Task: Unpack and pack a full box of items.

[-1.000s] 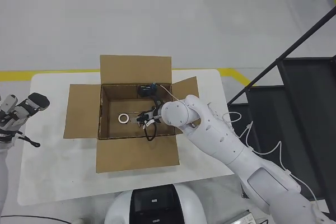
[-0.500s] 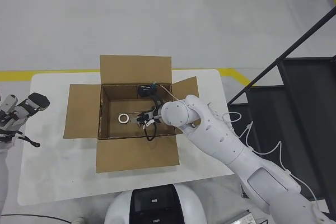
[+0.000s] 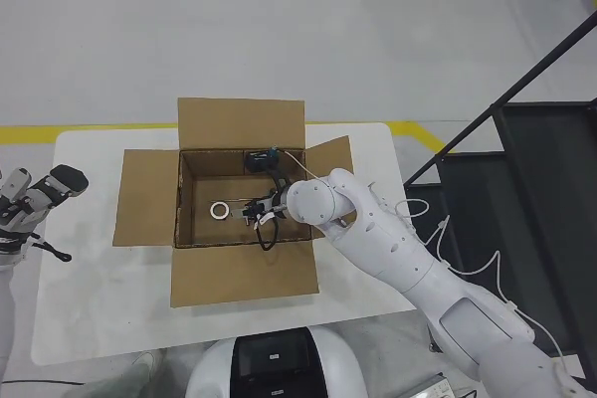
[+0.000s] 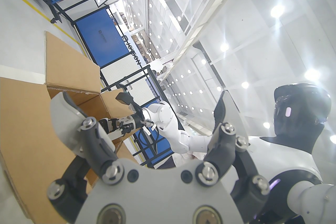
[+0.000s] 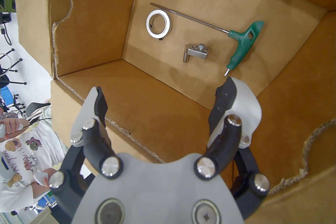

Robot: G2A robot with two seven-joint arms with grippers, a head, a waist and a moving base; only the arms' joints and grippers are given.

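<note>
The right gripper (image 5: 163, 86) hangs inside the open cardboard box (image 5: 86, 25) with its fingers spread wide and nothing between them. Closest to it on the box floor is the green T-handle hex key (image 5: 232, 34). The key's short stub lies just beside one fingertip (image 5: 227, 88), and its long shaft runs slantwise away towards the far corner. A little farther in, roughly in line with the gap between the fingers, sits a small metal bracket (image 5: 197, 53). Beyond that is a metal ring (image 5: 168, 25), just beside the shaft's far end. I'd guess the bracket is the easiest grab, straight ahead and down. The left gripper (image 3: 45, 194) is well off at the table's left edge, fingers also apart, so the right arm is plainly nearer.
</note>
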